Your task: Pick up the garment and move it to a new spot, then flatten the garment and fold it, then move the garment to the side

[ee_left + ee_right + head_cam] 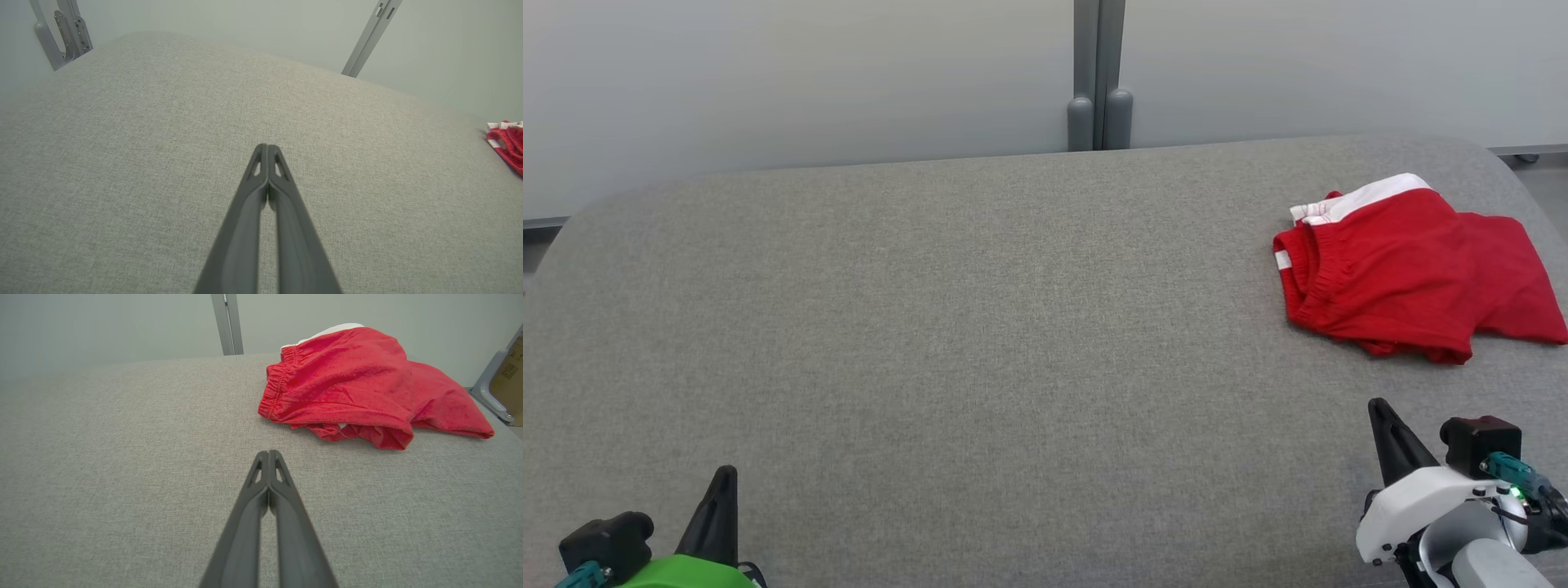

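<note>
A: Start with the left pincer (267, 148). How do its fingers stand?
B: Pressed together at the tips, with nothing between them. It is over bare cloth at the near left of the table (980, 327), pointing across it.
A: And the right pincer (268, 453)?
B: The same: its two dark fingers meet at the tips and pinch nothing. It is at the near right, with a white wrist housing behind it and a small green light lit.
A: Where is the garment (1405, 269)?
B: On the table's far right, ahead of the right pincer and apart from it, and well apart from the left one. It is red and bunched in loose folds. A gathered elastic waistband is turned toward the table's middle, and a white band runs along its far edge. One flap reaches out toward the table's right edge.
A: Any container?
B: In the right wrist view a brown cardboard box (510, 367) with a printed label stands beyond the table's right end. I cannot tell what it holds.
A: The surface itself?
B: Grey woven fabric, smooth, with rounded far corners.
A: And the room?
B: A pale wall (768, 82) of plain panels stands behind the table, split by a grey upright post (1098, 73). The left wrist view catches a grey metal bracket (65, 32) past the table's corner
</note>
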`<state>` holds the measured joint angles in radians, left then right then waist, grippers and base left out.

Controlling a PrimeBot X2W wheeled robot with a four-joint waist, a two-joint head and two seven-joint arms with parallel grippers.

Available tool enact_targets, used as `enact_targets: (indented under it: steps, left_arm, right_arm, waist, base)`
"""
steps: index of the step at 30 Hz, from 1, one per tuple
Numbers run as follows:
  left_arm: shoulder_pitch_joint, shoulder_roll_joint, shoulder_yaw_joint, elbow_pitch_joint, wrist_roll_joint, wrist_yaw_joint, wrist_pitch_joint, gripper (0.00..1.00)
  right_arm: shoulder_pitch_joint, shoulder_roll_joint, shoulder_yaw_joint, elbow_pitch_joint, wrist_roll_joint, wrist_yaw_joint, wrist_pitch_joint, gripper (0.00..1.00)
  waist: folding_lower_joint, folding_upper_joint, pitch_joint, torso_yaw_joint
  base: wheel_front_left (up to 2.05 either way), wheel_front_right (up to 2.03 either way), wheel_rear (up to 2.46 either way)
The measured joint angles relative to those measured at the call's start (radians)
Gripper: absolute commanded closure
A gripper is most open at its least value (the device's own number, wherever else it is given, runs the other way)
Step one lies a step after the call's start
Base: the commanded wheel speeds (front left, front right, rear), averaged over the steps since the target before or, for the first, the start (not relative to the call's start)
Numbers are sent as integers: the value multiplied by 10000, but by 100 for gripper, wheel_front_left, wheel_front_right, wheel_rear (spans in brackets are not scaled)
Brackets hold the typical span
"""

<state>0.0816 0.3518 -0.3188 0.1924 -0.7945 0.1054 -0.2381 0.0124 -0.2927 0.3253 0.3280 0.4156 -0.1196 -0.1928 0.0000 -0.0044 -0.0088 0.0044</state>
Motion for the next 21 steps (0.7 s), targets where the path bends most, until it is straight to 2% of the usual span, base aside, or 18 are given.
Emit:
enact_targets:
  steps: [21]
  left_arm:
    - [-5,-566,685,-4,-1620,-364,619,100]
  right_arm:
    - [-38,433,-920,-86,2449,437,621,100]
  waist:
    - [0,0,29,-10]
  base:
    - [0,0,0]
